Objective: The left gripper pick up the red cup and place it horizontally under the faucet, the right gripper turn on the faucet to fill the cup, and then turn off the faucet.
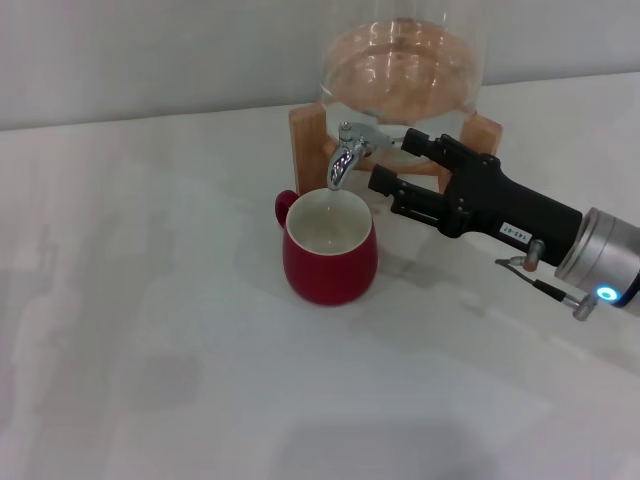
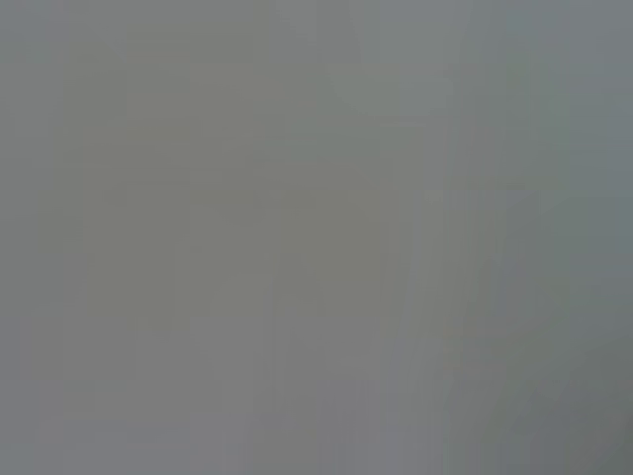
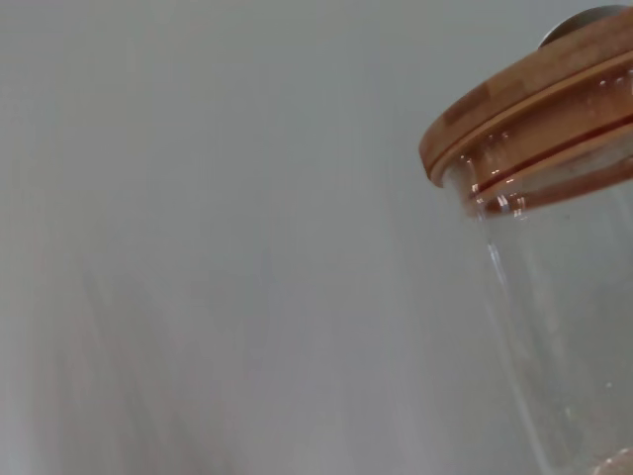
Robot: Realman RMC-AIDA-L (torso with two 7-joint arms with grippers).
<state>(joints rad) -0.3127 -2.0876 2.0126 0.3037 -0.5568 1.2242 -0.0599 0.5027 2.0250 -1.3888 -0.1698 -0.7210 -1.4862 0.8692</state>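
Note:
The red cup [image 1: 330, 262] stands upright on the white table, its cream inside facing up and its small handle [image 1: 286, 206] at the back left. The chrome faucet [image 1: 347, 155] juts from the glass dispenser [image 1: 400, 62], and its spout ends just over the cup's mouth. My right gripper [image 1: 393, 160] reaches in from the right, open, with its black fingers [image 1: 425, 146] beside the faucet's lever. I cannot tell whether a finger touches the lever. The left gripper is out of view, and the left wrist view shows only plain grey.
The dispenser rests on a wooden stand [image 1: 306, 135] at the back of the table [image 1: 150, 330]. In the right wrist view its wooden lid [image 3: 524, 109] and clear glass wall [image 3: 564, 327] fill one side. A grey wall runs behind.

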